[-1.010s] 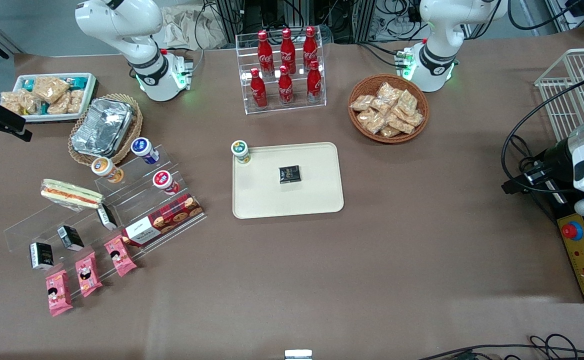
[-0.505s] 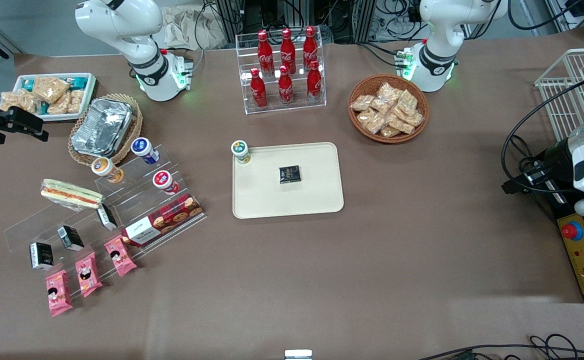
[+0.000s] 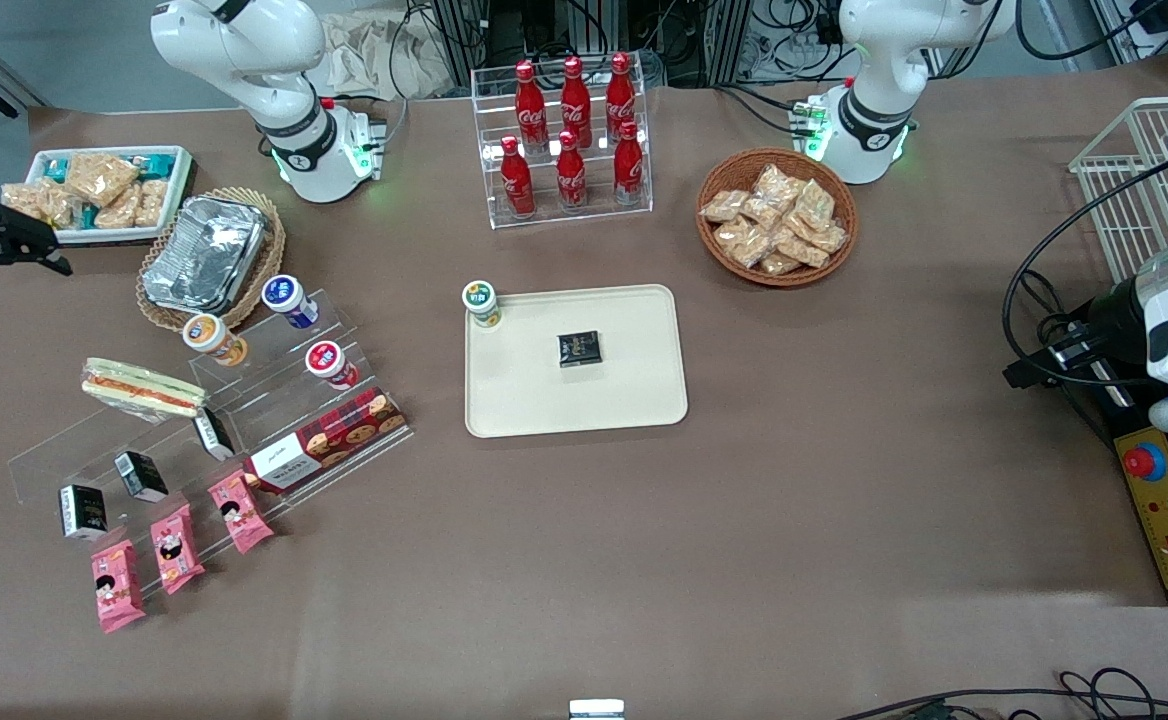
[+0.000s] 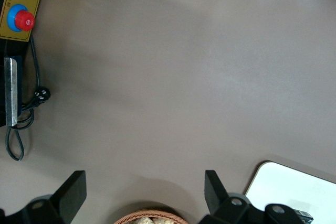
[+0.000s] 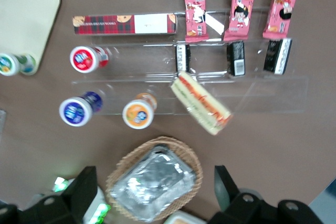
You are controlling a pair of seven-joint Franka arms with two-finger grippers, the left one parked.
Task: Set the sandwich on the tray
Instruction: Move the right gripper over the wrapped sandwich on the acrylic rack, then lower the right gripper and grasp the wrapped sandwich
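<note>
Sandwich (image 3: 142,389): white bread, orange-red and pale yellow layers. Tray (image 3: 634,400): plain cream-beige. Gripper (image 3: 6,238), at the working arm's table edge: black. Bottles (image 3: 572,135): red, white script. Long box (image 3: 326,440): red-black tartan. Three packets (image 3: 172,545): pink. Table (image 3: 644,560): brown.

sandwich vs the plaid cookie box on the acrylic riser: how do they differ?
The sandwich is clear-wrapped, filling showing; the cookie box is opaque red plaid. The sandwich sits on a higher step, the box lowest, nearer the tray. Both lie flat, untouched; the gripper hovers open near the table edge.
</note>
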